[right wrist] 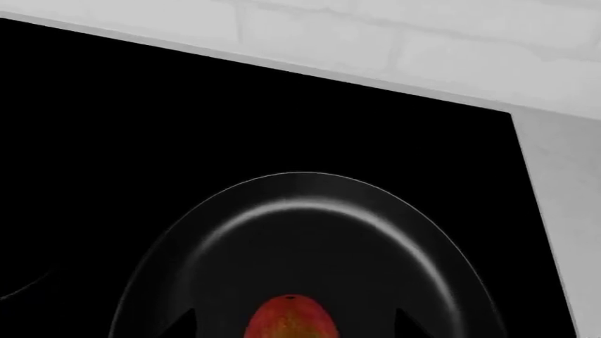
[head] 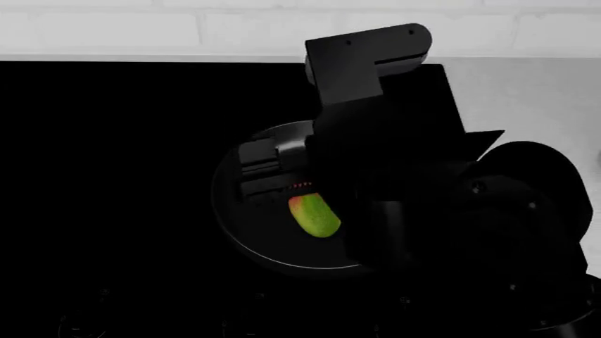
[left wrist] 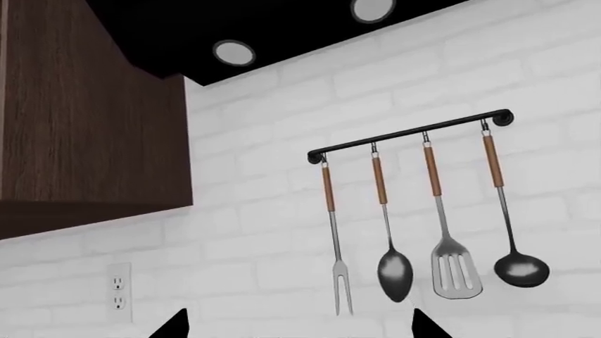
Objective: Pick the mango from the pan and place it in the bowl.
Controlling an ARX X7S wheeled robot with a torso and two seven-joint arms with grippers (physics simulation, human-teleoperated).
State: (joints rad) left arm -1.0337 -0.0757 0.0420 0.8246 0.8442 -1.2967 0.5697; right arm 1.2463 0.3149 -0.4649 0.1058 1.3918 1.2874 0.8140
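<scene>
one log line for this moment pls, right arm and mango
phase: reaching | right end effector: over pan, open, above mango | mango: lying in pan, not gripped | bowl: not in view

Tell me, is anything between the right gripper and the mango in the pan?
No, nothing visible. The mango lies bare in the pan, below the two dark fingertips of the right gripper. The bowl is not in view.
</scene>
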